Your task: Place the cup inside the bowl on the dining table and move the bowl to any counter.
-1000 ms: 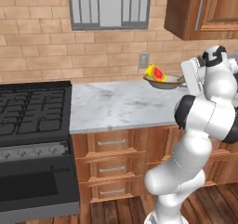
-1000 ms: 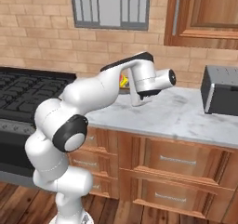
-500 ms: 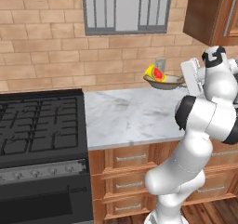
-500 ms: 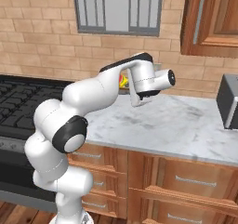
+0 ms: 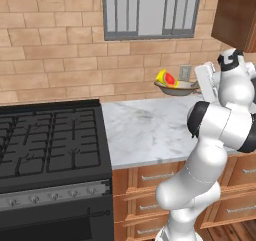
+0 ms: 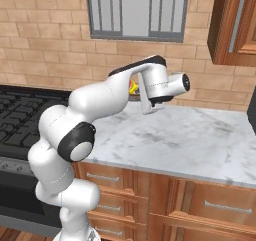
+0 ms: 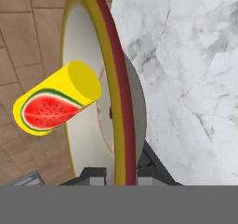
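The bowl (image 5: 176,90) hangs in the air above the counter (image 5: 145,130), close to the brick wall. My gripper (image 5: 196,88) is shut on its right rim. The yellow cup (image 5: 165,78) with the red watermelon mark lies tilted inside the bowl. In the hand view the bowl (image 7: 118,97) stands edge-on, with its yellow and red rim running up from my gripper (image 7: 118,176) and the cup (image 7: 56,100) resting on its pale inside. From the right base view a bit of the cup (image 6: 133,88) peeks out behind my arm. The dining table is out of view.
A black gas stove (image 5: 50,135) adjoins the counter on the left. A wall outlet (image 5: 185,72) sits behind the bowl, under a grey window (image 5: 150,10). Dark wooden wall cabinets (image 6: 235,25) hang at the upper right. Brown drawers (image 6: 200,205) front the counter (image 6: 190,135).
The whole scene has slid to the right in both base views, so the camera has moved left along the counter. The arm keeps its pose with the bowl and cup held.
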Robot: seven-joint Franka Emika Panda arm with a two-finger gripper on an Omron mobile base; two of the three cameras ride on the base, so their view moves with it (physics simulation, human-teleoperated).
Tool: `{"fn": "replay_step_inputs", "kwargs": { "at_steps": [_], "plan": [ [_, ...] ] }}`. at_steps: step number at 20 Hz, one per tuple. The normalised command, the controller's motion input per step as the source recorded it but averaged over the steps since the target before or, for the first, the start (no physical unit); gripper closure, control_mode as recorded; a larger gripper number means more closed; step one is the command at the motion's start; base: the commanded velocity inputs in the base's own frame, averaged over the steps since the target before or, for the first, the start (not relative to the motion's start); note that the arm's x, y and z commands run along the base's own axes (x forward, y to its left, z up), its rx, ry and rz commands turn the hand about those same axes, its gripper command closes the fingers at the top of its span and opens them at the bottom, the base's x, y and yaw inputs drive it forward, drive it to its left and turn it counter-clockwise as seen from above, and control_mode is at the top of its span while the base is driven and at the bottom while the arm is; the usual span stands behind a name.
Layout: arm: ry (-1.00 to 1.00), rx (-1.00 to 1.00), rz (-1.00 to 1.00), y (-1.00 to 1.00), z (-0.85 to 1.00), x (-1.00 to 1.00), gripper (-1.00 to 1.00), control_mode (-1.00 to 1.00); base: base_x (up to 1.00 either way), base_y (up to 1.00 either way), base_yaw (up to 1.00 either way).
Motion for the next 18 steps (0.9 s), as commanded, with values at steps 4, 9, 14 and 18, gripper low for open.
{"fn": "replay_step_inputs", "kwargs": {
  "at_steps": [4,9,14,18],
  "plan": [
    [0.00,0.00,0.00,0.00,0.00,0.00,1.00,1.00,0.00,0.00,0.00],
    [0.00,0.00,0.00,0.00,0.00,0.00,1.00,1.00,0.00,0.00,0.00],
    [0.00,0.00,0.00,0.00,0.00,0.00,1.00,1.00,0.00,0.00,0.00],
    [0.00,0.00,0.00,0.00,0.00,0.00,1.00,-1.00,0.00,0.00,0.00]
  ]
}}
